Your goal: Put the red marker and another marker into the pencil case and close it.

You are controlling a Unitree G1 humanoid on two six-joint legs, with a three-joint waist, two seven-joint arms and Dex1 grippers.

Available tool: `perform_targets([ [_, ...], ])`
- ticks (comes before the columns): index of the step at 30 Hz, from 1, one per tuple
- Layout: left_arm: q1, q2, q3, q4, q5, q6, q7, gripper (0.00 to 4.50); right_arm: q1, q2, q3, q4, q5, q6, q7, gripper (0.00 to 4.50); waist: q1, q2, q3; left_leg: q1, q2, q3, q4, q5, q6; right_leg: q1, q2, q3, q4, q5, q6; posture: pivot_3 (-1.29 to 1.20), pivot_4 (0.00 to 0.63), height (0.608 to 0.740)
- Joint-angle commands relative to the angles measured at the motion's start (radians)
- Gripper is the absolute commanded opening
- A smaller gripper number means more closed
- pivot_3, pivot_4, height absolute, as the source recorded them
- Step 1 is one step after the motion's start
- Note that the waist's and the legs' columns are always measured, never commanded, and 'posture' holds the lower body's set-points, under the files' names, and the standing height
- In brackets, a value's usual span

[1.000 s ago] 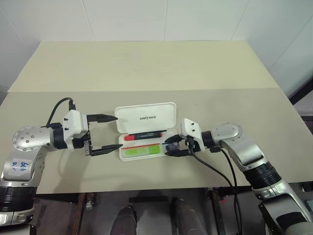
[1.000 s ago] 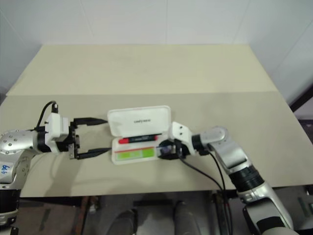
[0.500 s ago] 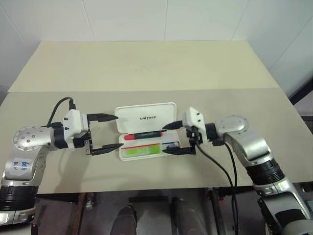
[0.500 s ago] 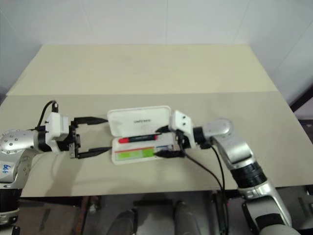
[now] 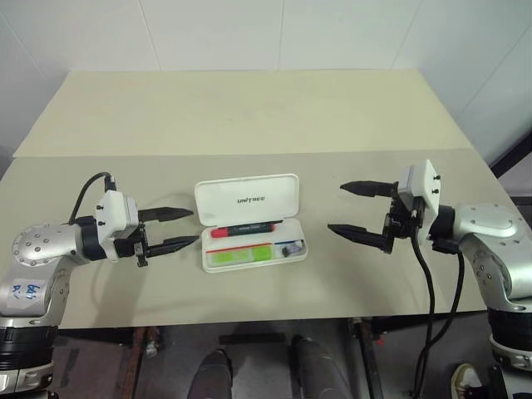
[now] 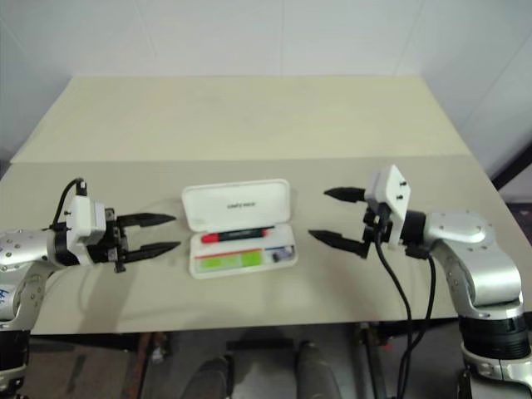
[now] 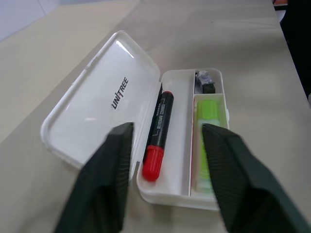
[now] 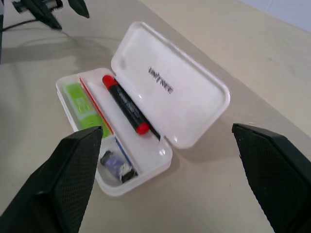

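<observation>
The white pencil case lies open at the middle of the table, its lid tipped back with the UNITREE lettering showing. Inside, the red marker rests in the rear channel. Another marker, the light-green highlighter, lies in the front channel. My left gripper hovers just left of the case, open by a narrow gap with nothing between its fingers. My right gripper hangs to the right of the case, apart from it, open wide and empty.
A small dark object sits in the case's little right-hand compartment. A seam runs across the beige table behind the case. The table's front edge lies close below both arms.
My right gripper has pulled out of the case, moving right and up while opening wide. My left gripper's fingers have drawn closer together. Both markers stay in the case.
</observation>
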Motion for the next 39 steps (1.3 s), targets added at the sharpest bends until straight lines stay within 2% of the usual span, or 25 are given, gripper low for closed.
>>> perform_targets([
  [1,-0.013,-0.011,0.004,-0.018,-0.021,-0.007,0.002,0.83,-0.009,-0.011,-0.016,-0.043,0.008,-0.037,-0.023,4.5,0.002,0.0,0.0,0.0,0.0,0.0,0.0,0.0,0.0,0.0,0.0,0.0,0.0,0.0,0.0,0.0,0.15,0.74],
  [3,-0.018,-0.014,0.0,-0.016,-0.019,-0.007,0.001,0.15,-0.008,-0.012,-0.008,-0.042,0.004,-0.046,-0.029,4.5,0.004,0.0,0.0,0.0,0.0,0.0,0.001,0.0,0.0,0.0,0.0,0.0,0.0,0.0,0.0,0.0,0.15,0.74],
  [4,-0.02,-0.016,0.0,-0.016,-0.021,-0.006,0.0,0.03,-0.008,-0.013,-0.005,-0.041,0.002,-0.05,-0.03,4.5,0.005,0.0,0.0,0.0,0.0,0.0,0.001,0.0,0.0,0.0,0.0,0.0,0.0,0.0,0.0,0.0,0.15,0.74],
  [8,-0.036,-0.051,0.011,-0.016,-0.035,0.004,0.046,0.03,-0.009,-0.013,0.008,-0.027,-0.009,-0.065,-0.039,4.5,0.006,0.0,0.0,-0.001,0.0,0.0,0.001,0.0,0.0,0.0,0.0,0.0,0.0,0.0,0.0,0.0,0.15,0.74],
  [13,-0.157,-0.131,0.053,0.021,-0.034,0.022,0.211,0.03,-0.015,-0.012,0.02,-0.02,-0.013,-0.07,-0.05,4.5,0.012,0.0,0.0,-0.001,0.0,-0.001,0.001,0.0,0.0,0.0,0.0,0.0,0.001,0.003,0.006,0.0,0.15,0.74],
  [15,-0.222,-0.152,0.083,0.055,-0.077,0.095,0.288,0.03,-0.019,-0.01,0.026,-0.018,-0.015,-0.072,-0.054,4.5,0.013,0.0,0.0,-0.001,0.0,-0.001,0.002,0.0,0.0,0.001,0.0,0.0,0.001,0.003,0.006,0.0,0.15,0.74],
  [20,-0.298,-0.164,0.1,0.142,-0.074,0.146,0.353,0.03,-0.032,-0.003,0.044,-0.026,-0.016,-0.067,-0.075,4.5,0.004,0.0,0.0,0.0,0.0,-0.001,0.003,0.0,0.0,0.002,0.0,0.0,0.001,0.005,0.009,0.0,0.15,0.74],
  [25,-0.305,-0.155,0.035,0.209,-0.02,0.182,0.356,0.03,-0.039,0.001,0.055,-0.036,-0.01,-0.062,-0.095,4.5,0.007,0.0,0.0,0.0,0.0,-0.001,0.003,0.0,0.0,0.002,0.0,-0.001,0.001,0.006,0.011,0.0,0.15,0.74],
  [29,-0.296,-0.165,-0.008,0.219,-0.048,0.252,0.302,0.03,-0.038,0.003,0.056,-0.053,-0.004,-0.054,-0.11,4.5,0.009,0.0,0.0,-0.001,0.0,-0.001,0.003,0.0,0.0,0.002,0.0,-0.001,0.0,0.006,0.011,0.0,0.15,0.74],
  [39,-0.334,-0.185,-0.063,0.323,-0.006,0.234,0.244,0.03,-0.035,0.004,0.047,-0.079,0.003,-0.04,-0.135,4.5,0.009,0.0,0.0,-0.001,0.0,-0.001,0.003,0.0,0.0,0.002,0.0,-0.001,0.0,0.006,0.011,0.0,0.15,0.74],
])
